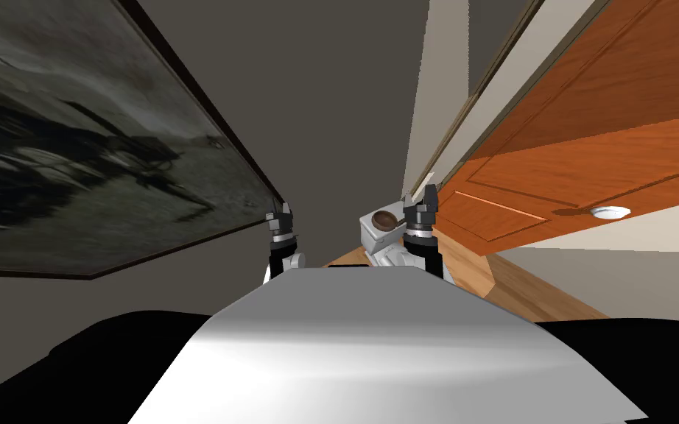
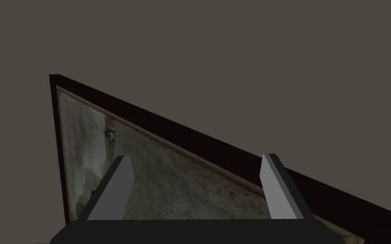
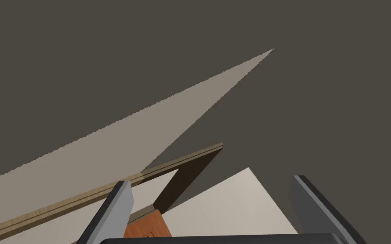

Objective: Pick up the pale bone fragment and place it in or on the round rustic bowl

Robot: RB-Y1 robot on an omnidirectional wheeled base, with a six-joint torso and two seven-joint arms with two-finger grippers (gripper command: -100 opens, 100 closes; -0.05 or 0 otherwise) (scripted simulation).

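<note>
A round brown bowl sits on top of a small light grey stand just ahead of me in the head view. My right gripper is raised right beside the bowl, on its door side, and I cannot tell whether they touch. In the right wrist view its fingers stand wide apart, so the right gripper is open with nothing between them. My left gripper is held up at the left, near the wall. It is open and empty too.
An orange wooden door with a white round knob stands close on the right. A large dark-framed picture hangs on the left wall. A strip of wooden floor runs ahead below the door.
</note>
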